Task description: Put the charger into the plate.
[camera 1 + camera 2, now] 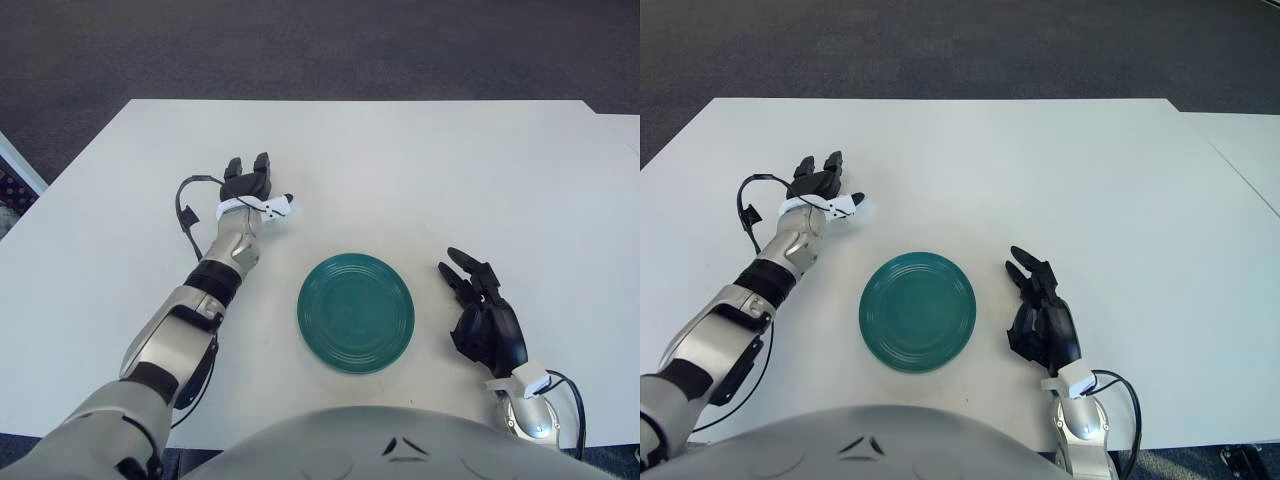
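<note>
A white bench (420,170) fills most of the frame, with a dark carpet across the top. The green plate (355,312) sits at lower centre, bare. The left hand (248,188), left of centre and well up-left of the plate, has its fingers reaching forward, and the small white piece at its right edge is part of the hand itself; the fingers are open and hold nothing. The right hand (482,315) shows just right of the plate, fingers spread and holding nothing.

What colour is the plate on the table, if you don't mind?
Dark teal-green; the plate shows best in the left eye view.
</note>
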Action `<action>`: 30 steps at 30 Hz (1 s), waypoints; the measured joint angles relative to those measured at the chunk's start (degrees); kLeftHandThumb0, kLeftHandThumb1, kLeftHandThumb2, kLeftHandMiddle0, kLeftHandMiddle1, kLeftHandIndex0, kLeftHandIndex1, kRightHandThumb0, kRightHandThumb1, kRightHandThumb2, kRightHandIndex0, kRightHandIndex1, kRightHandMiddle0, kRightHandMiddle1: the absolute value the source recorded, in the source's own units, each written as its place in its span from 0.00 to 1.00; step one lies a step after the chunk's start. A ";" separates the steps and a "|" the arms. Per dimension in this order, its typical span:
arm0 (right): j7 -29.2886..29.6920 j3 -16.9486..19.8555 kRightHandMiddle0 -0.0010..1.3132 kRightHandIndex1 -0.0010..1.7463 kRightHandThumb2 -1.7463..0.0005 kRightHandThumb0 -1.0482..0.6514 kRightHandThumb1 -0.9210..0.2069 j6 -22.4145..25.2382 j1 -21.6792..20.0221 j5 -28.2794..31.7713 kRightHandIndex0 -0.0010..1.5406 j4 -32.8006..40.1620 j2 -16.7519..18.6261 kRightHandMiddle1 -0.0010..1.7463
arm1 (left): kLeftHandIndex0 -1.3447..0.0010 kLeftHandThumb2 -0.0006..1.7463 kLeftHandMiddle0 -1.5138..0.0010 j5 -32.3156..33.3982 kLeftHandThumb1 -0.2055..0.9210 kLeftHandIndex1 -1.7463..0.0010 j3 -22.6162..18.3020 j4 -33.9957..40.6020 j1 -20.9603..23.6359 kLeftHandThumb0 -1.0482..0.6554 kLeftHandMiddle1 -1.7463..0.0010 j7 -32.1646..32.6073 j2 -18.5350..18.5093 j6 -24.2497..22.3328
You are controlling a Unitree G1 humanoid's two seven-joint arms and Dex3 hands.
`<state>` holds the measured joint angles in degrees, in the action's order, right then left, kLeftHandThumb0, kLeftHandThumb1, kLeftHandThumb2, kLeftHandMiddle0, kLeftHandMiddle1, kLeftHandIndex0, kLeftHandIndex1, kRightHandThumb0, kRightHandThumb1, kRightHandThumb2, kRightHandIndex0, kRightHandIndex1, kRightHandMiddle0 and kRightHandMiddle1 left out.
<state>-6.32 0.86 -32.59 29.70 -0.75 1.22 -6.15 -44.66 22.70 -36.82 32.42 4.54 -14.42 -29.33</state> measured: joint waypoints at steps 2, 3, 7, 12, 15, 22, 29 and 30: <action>-0.12 -0.01 0.00 0.00 0.36 0.00 0.00 0.00 -0.05 0.16 0.20 -0.02 0.00 0.37 | 0.94 0.43 0.97 0.02 1.00 0.96 0.40 -0.51 -0.11 0.00 0.99 -0.30 0.04 -0.17; -0.28 -0.02 0.00 0.00 0.36 0.00 0.00 0.02 -0.05 0.42 0.20 -0.02 0.00 0.37 | 0.95 0.43 0.97 0.01 1.00 0.96 0.61 -0.28 -0.20 0.00 1.00 -0.62 0.02 -0.65; -0.76 -0.01 0.00 0.00 0.36 0.00 0.00 0.01 -0.07 1.32 0.20 -0.10 -0.01 0.37 | 0.96 0.44 0.98 -0.12 1.00 0.97 1.19 1.12 -0.26 0.00 1.00 -1.75 -0.08 -2.22; -0.76 -0.04 0.00 0.00 0.36 0.00 0.00 -0.42 -0.12 1.32 0.20 -0.31 -0.03 0.37 | 0.95 0.44 0.97 -0.08 1.00 0.96 1.80 -0.88 0.93 0.00 1.00 -2.52 -0.11 -1.92; -0.91 -0.16 0.00 0.00 0.36 0.00 0.00 -0.57 -0.27 1.64 0.20 -0.28 0.00 0.37 | 0.95 0.44 0.95 -0.11 1.00 0.96 2.06 -0.79 1.16 0.00 0.99 -3.07 -0.33 -2.52; -1.02 -0.33 0.01 0.00 0.37 0.00 0.00 -0.57 -0.60 2.03 0.20 -0.37 0.08 0.38 | 0.91 0.44 0.90 -0.67 1.00 0.94 2.53 2.54 0.82 0.00 0.97 -4.77 -0.72 -4.48; -0.86 -0.29 0.01 0.00 0.37 0.00 0.00 -1.14 -0.94 1.90 0.21 -0.83 0.06 0.38 | 0.93 0.45 0.90 -0.60 1.00 0.94 2.64 -0.09 1.73 0.00 0.98 -4.79 -0.75 -3.46; -0.86 -0.30 0.01 0.01 0.37 0.00 0.00 -1.18 -0.98 1.80 0.21 -0.86 0.05 0.38 | 0.94 0.45 0.91 -0.65 1.00 0.95 2.76 -0.23 1.93 0.00 0.99 -4.94 -0.76 -3.64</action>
<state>-7.18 0.56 -33.77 28.73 1.05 0.36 -6.10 -45.31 25.46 -37.05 34.36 -0.40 -15.18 -32.98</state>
